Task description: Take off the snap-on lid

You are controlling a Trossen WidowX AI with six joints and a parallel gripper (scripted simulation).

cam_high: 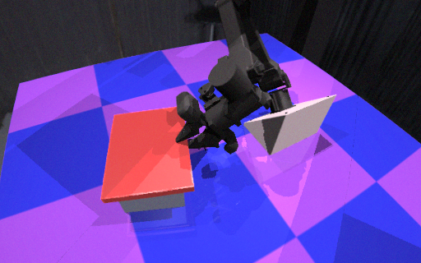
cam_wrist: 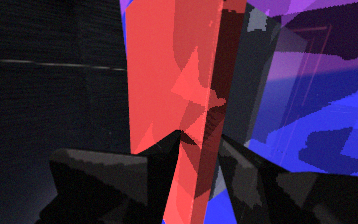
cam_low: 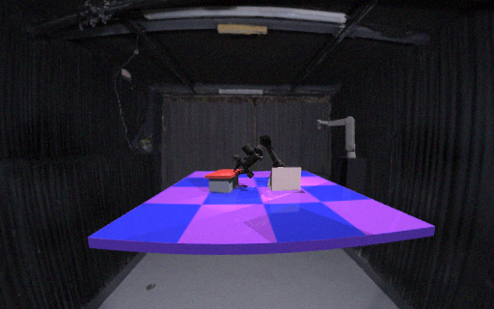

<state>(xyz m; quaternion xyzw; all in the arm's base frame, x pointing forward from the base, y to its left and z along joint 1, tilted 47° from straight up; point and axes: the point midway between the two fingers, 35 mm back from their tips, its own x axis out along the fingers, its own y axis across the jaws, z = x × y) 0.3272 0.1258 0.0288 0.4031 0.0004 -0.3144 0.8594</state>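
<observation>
The black jointed arm (cam_high: 233, 78) (cam_low: 272, 152) slants down beside the grey storage box (cam_high: 154, 202) (cam_low: 220, 184) (cam_wrist: 250, 75), its end effector (cam_high: 184, 144) (cam_low: 237, 172) (cam_wrist: 198, 137) clamped on the flat red lid's (cam_high: 147, 152) (cam_low: 223, 174) (cam_wrist: 165, 75) edge. The lid overhangs the box; a pale upright panel (cam_high: 298, 127) (cam_low: 287, 179) stands apart from the box.
</observation>
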